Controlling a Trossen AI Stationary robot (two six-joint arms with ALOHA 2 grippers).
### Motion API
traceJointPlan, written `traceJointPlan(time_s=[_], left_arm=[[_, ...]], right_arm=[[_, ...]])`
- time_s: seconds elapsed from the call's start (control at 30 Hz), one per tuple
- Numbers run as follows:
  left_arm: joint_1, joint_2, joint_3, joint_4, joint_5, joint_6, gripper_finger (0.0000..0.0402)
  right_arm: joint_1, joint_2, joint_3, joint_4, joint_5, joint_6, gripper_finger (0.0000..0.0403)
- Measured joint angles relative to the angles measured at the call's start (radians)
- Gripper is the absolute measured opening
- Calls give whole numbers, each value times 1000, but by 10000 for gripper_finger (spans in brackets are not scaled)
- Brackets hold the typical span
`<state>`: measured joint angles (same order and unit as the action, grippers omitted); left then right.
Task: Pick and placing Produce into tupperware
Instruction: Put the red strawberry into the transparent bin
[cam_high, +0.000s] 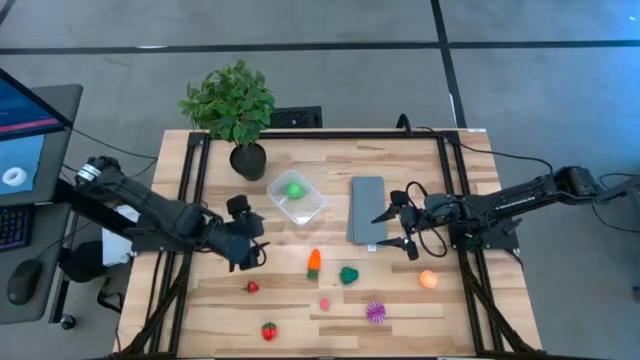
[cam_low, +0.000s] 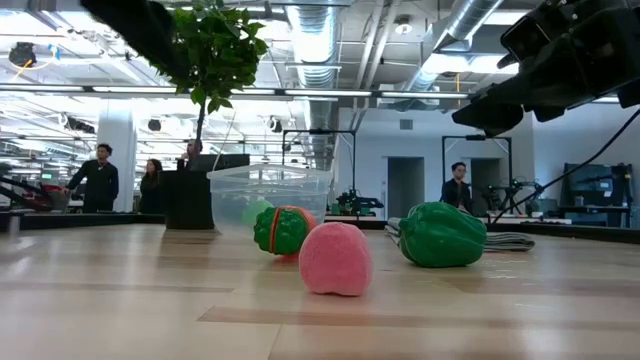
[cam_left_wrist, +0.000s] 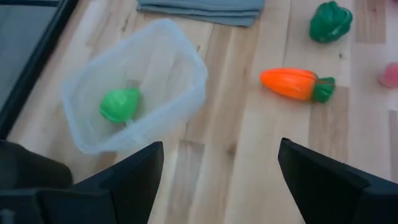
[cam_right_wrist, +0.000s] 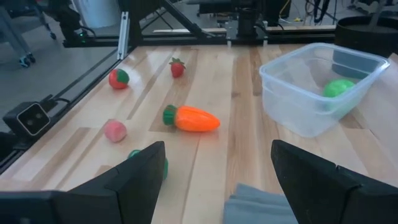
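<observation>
My left pincer (cam_high: 252, 247) hangs open and empty above the tabletop (cam_high: 210, 290), its fingers (cam_left_wrist: 134, 171) spread wide and touching nothing. It sits near the tub (cam_high: 296, 199), on the tub's left-front side. The tub is clear, and the green ball (cam_high: 294, 189) lies inside it.

My right pincer (cam_high: 397, 229) is also open with nothing between its fingers (cam_right_wrist: 140, 168). It hovers at the right edge of the grey slab (cam_high: 366, 209), which lies just right of the tub.

In front of the tub, the carrot (cam_high: 314, 262) lies on its side with the green stub toward the front edge. Right of the carrot is the dark green piece (cam_high: 348, 275), and farther right the orange ball (cam_high: 428, 279). Left of the carrot lies a small red piece (cam_high: 253, 287); a second red piece (cam_high: 268, 330) is by the front edge. The pink piece (cam_high: 324, 303) sits just ahead of the carrot, the spiky purple ball (cam_high: 375, 311) to its right.

The potted plant (cam_high: 232, 105) stands behind the tub, to its left. Nothing lies between the left pincer and the carrot.
</observation>
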<state>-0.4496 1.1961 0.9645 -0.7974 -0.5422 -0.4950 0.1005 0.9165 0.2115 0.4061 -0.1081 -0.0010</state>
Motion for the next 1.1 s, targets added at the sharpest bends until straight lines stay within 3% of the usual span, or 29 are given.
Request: traceJointPlan(time_s=[0.33, 0.53, 0.93, 1.1], left_arm=[[-168, 0, -47, 4, 11, -217, 307], [-251, 5, -116, 105, 56, -327, 307], [-256, 200, -107, 150, 243, -348, 306], [-252, 241, -87, 152, 273, -343, 306]], right_arm=[[0, 0, 0, 0, 0, 0, 317], [0, 0, 0, 0, 0, 1, 317], [25, 0, 0, 52, 1, 0, 317], [22, 0, 0, 52, 1, 1, 317]])
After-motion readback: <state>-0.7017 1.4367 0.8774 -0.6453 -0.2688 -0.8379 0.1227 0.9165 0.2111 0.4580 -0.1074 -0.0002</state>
